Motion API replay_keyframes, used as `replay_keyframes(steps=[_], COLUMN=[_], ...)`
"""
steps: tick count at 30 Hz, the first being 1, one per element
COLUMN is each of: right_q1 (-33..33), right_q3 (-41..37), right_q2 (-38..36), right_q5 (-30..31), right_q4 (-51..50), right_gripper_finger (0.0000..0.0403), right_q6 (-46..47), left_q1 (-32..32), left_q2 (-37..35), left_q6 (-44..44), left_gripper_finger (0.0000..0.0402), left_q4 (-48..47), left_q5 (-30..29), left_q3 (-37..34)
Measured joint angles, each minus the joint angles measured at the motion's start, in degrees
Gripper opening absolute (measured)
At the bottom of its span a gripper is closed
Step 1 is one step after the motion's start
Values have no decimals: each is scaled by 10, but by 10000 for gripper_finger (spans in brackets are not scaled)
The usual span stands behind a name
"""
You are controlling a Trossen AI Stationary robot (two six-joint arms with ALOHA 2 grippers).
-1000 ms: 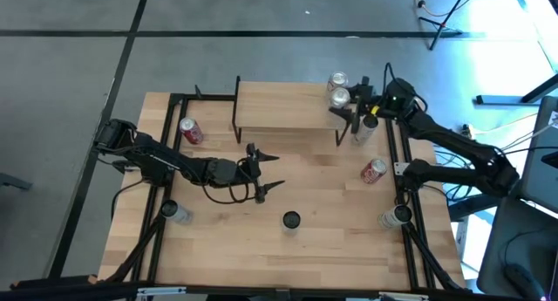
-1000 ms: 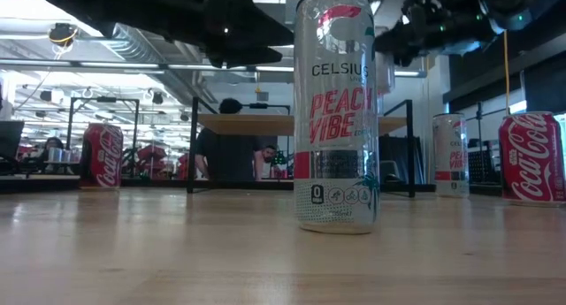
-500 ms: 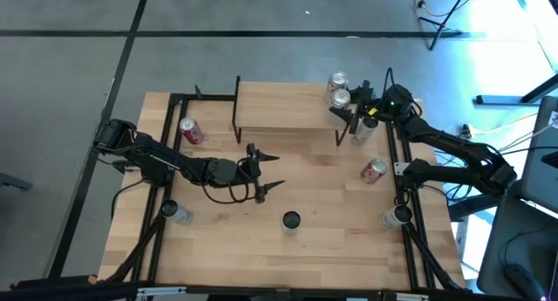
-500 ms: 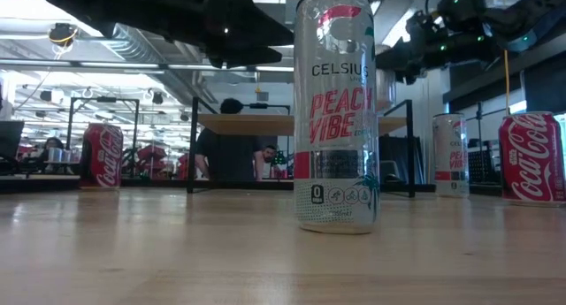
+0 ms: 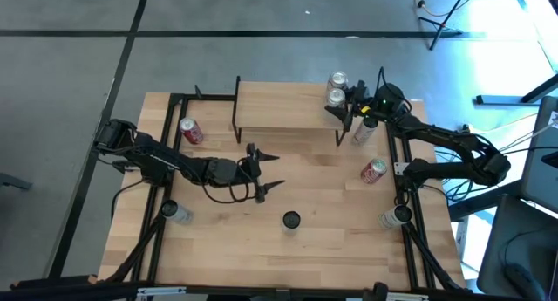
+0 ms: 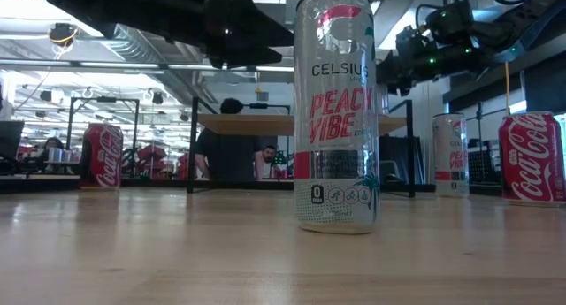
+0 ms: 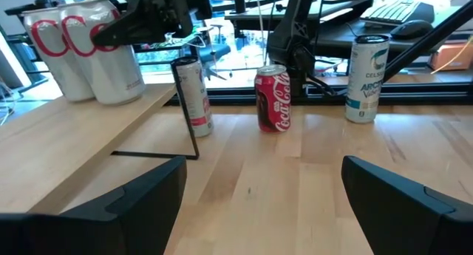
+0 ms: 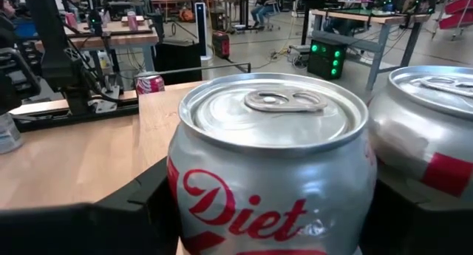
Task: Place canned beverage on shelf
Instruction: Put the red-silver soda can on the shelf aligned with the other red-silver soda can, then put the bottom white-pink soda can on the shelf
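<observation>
Wooden table (image 5: 314,188) carries the shelf (image 5: 283,105) along its far edge. At the shelf's right end, the right gripper (image 5: 342,109) pinches a silver Diet can (image 8: 270,174) beside another can (image 5: 337,79). Left gripper (image 5: 272,172) hangs spread mid-table.

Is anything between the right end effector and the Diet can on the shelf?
Nothing visible. The right end effector is at the Diet can on the shelf, its fingers either side. A second silver can stands beside it, not between.
</observation>
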Motion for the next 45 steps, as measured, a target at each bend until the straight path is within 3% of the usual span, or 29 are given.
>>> replay_keyframes(steps=[7, 16, 24, 30, 34, 45], right_q1=[0, 0, 13, 103, 192, 436], right_q3=[0, 1, 1, 1, 1, -6], right_q2=[-8, -89, -187, -218, -217, -214], right_q5=[0, 15, 15, 14, 14, 23], right_q4=[-3, -7, -46, -75, -103, -182], right_gripper_finger=[385, 341, 334, 334, 334, 335], right_q6=[0, -1, 28, 29, 27, 23], left_q1=[0, 0, -4, -5, -33, -187], left_q2=[0, 0, 0, 0, 1, 26], left_q6=[0, -4, -5, -11, -32, -51], left_gripper_finger=[346, 346, 346, 346, 346, 346], left_q4=[0, 0, 4, 4, 6, -84], left_q5=[4, 4, 4, 60, 67, -154], left_q3=[0, 0, 0, 0, 1, 119])
